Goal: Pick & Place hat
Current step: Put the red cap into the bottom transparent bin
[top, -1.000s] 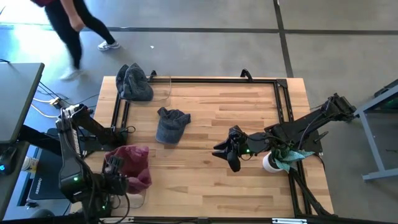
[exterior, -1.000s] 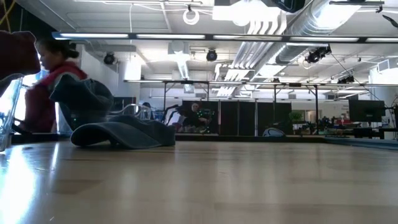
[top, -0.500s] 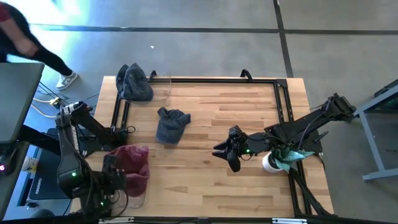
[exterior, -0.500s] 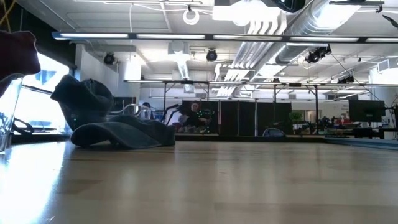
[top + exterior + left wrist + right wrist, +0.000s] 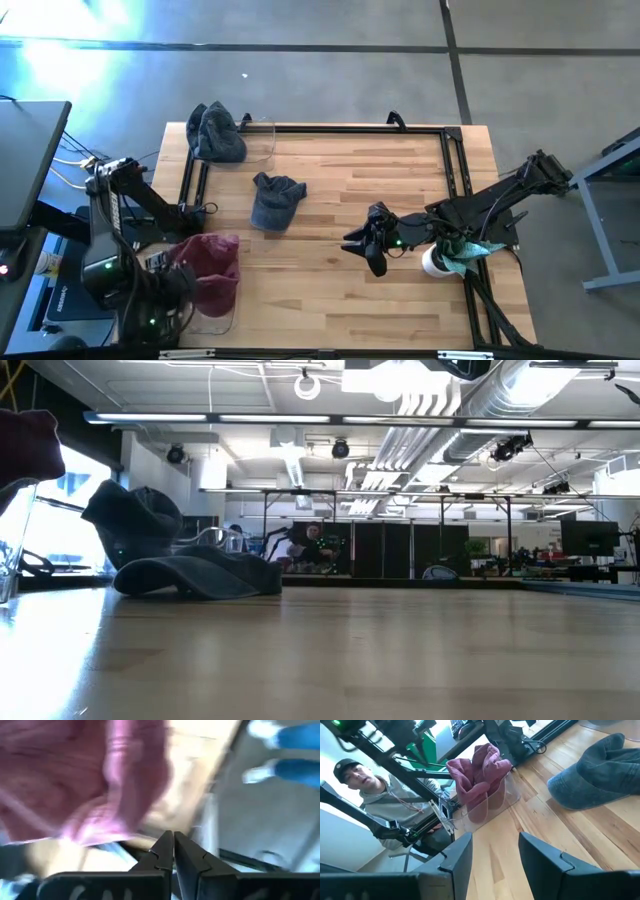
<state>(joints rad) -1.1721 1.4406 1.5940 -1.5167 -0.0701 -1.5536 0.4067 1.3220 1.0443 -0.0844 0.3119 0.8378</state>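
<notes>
The left gripper (image 5: pixel 168 285) sits at the near left corner of the table (image 5: pixel 340 200), just beside a maroon hat (image 5: pixel 212 268). Its fingers (image 5: pixel 167 851) are pressed together with nothing between them; in the left wrist view the pink-red cloth hangs close ahead of the tips, apart from them. The maroon hat rests in a clear plastic bin (image 5: pixel 215 318) at that corner, and from the right wrist view it stands bunched up inside the clear walls.

At the far left corner a grey hat (image 5: pixel 214 132) lies piled against another clear bin (image 5: pixel 262 140). Nearer the middle, a blue-grey cap (image 5: pixel 273 198) lies flat on the bare wood, well apart from both grippers. In the low view this cap is the dark low shape on the left, with the grey hat rising behind it.

The right gripper (image 5: pixel 362 243) hovers right of the table's centre, pointing left toward the cap. Its fingers (image 5: pixel 457 855) stand parted, holding nothing. Behind it, by the right edge, a white cup (image 5: pixel 435 262) and a teal cloth (image 5: pixel 470 252) sit under the arm. In the right wrist view a person in a grey hoodie (image 5: pixel 380 800) sits beyond the table.
</notes>
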